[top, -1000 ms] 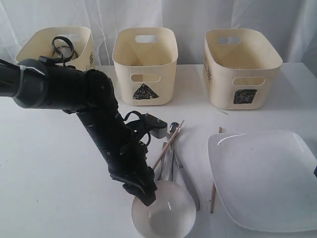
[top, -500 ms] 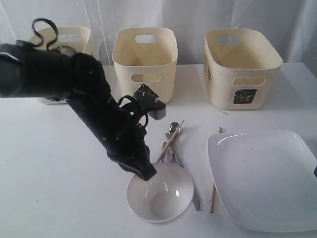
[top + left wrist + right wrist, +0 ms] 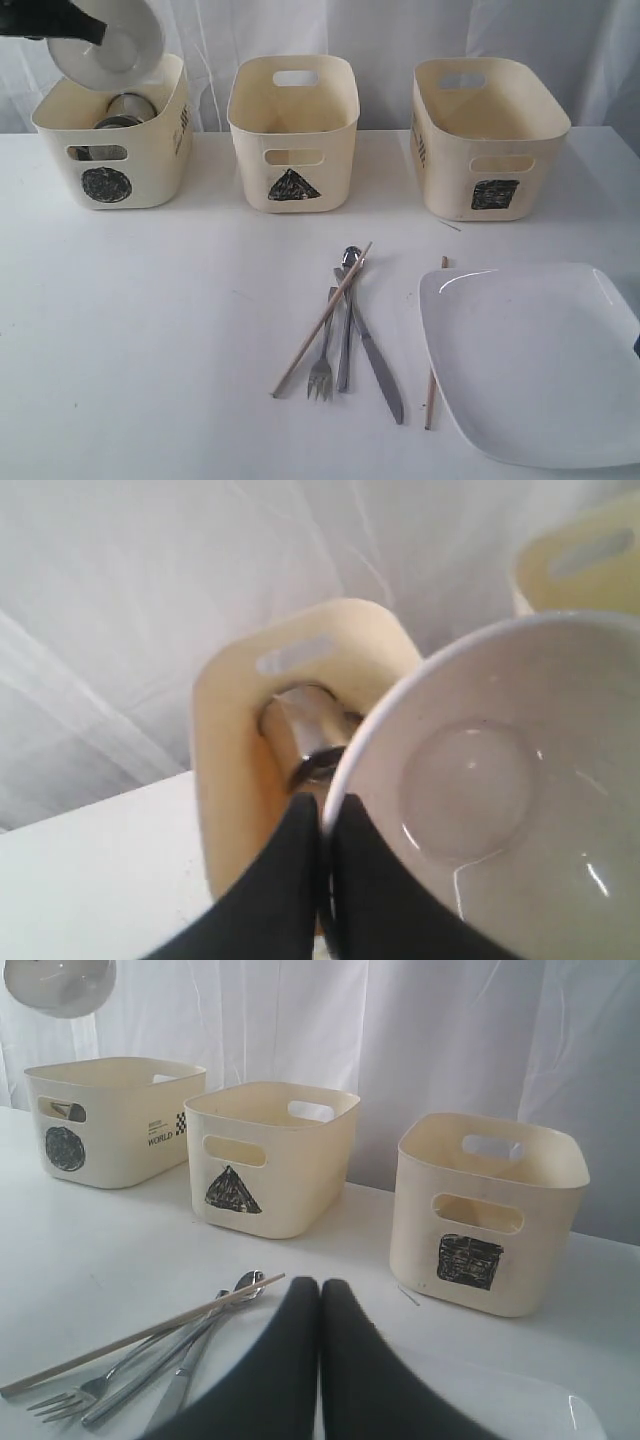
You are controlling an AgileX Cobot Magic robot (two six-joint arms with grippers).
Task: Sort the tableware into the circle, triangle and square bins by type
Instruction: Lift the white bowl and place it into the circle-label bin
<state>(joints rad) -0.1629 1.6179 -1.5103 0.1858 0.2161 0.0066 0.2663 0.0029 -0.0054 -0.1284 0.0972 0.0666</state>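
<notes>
My left gripper (image 3: 92,30) is shut on the rim of the round white bowl (image 3: 118,40), which hangs tilted above the circle bin (image 3: 110,160). In the left wrist view the fingers (image 3: 300,850) pinch the bowl (image 3: 500,800) at its edge. The circle bin (image 3: 235,780) lies beyond, with a steel mug (image 3: 305,730) inside it. On the table lie a fork (image 3: 322,365), spoon (image 3: 347,320), knife (image 3: 378,370) and two chopsticks (image 3: 320,320), (image 3: 433,390). The square white plate (image 3: 530,360) sits at the right. My right gripper (image 3: 320,1290) is shut on nothing, well above the table, away from the cutlery (image 3: 180,1345).
The triangle bin (image 3: 293,135) stands in the middle at the back and the square bin (image 3: 487,135) to its right. Both show no contents. A white curtain hangs behind the bins. The plate reaches the table's front right.
My left arm lifted the white bowl from the table's front middle and carried it up and back left, over the circle bin. The cutlery that the arm hid now shows.
</notes>
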